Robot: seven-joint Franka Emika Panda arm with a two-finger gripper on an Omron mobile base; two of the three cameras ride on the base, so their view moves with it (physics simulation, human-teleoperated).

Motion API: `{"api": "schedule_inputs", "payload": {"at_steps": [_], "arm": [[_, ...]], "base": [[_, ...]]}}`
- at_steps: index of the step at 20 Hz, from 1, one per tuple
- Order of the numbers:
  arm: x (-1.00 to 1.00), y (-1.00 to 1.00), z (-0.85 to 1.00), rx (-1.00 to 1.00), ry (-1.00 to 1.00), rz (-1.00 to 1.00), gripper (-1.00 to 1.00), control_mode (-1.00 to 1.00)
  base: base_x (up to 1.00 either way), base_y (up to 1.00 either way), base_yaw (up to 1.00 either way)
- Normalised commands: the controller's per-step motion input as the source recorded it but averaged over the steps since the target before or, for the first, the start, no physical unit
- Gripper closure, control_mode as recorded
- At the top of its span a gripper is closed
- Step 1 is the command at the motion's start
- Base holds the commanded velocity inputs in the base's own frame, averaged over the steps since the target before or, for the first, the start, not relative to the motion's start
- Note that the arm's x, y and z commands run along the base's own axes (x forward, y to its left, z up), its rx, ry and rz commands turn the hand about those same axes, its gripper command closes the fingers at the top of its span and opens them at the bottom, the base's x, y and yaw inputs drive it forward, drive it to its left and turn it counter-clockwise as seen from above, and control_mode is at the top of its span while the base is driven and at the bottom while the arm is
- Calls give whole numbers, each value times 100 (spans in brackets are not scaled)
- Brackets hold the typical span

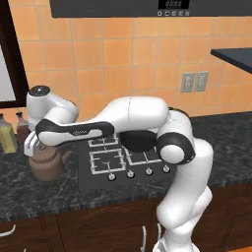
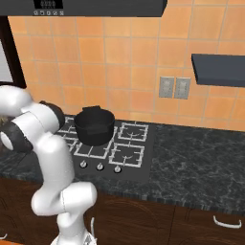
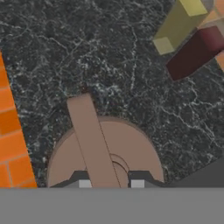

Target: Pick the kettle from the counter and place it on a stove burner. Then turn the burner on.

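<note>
The brown-copper kettle [image 1: 47,165] sits on the dark marbled counter [image 1: 29,192], left of the stove [image 1: 106,160]. My gripper [image 1: 32,142] hangs right over it, pointing down. In the hand view the kettle's round top [image 3: 65,159] shows from above, with its flat arched handle [image 3: 89,135] running between my two fingertips. The gripper [image 3: 111,183] is still open around that handle. The stove's burners [image 2: 127,153] lie to the kettle's right, with a row of knobs [image 1: 130,173] along the front edge.
A black pot [image 1: 140,140] stands on a rear burner, partly behind my arm. A yellow bottle [image 1: 7,135] and a dark-red bottle [image 1: 22,128] stand at the wall just left of the kettle. A dark shelf [image 2: 217,69] juts out at the upper right.
</note>
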Motion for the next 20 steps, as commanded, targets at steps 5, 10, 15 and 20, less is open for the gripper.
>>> {"api": "schedule_inputs", "payload": {"at_steps": [5, 10, 15, 20], "arm": [[-3, -97, 23, 0, 0, 0, 100, -100], [0, -98, 8, 0, 0, 0, 100, -100], [0, -87, 0, 0, 0, 0, 100, -100], [21, -55, 0, 0, 0, 0, 100, -100]], "base": [[0, 0, 0], [0, 0, 0], [0, 0, 0], [0, 0, 0]]}}
